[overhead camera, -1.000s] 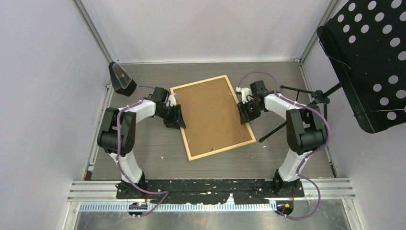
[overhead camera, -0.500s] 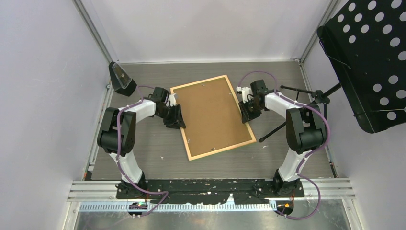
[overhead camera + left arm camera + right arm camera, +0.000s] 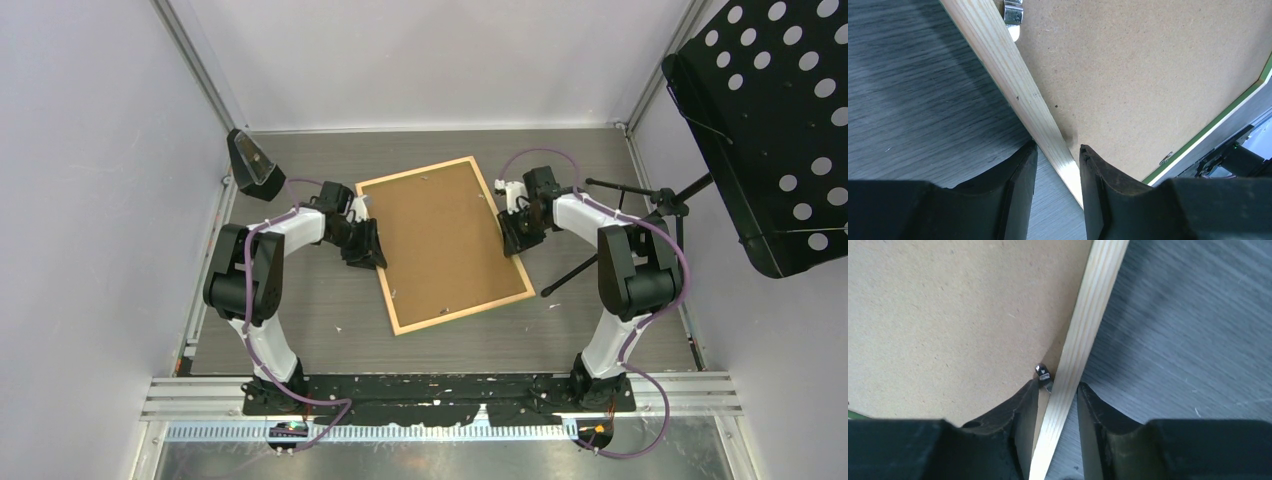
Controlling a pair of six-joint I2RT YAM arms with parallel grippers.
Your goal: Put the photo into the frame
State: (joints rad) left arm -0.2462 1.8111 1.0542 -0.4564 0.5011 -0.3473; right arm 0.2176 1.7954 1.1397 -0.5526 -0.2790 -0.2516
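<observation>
the wrist views showed the small metal clips (image 3: 1042, 372) at the backing board's (image 3: 441, 235) edge and, in them alone, a thin green line along the frame's (image 3: 397, 323) front; the top view showed the whole frame lying face down, skewed, mid tabletop (image 3: 320, 320). its rails were pale wood. the left hand (image 3: 1057, 172) straddled the left rail and the right hand (image 3: 1058, 407) the right rail, each clamped on the frame.

Grey wood table (image 3: 300, 320). Frame (image 3: 443, 243) flat in middle, back up. Black stand (image 3: 590, 262) by right edge.
</observation>
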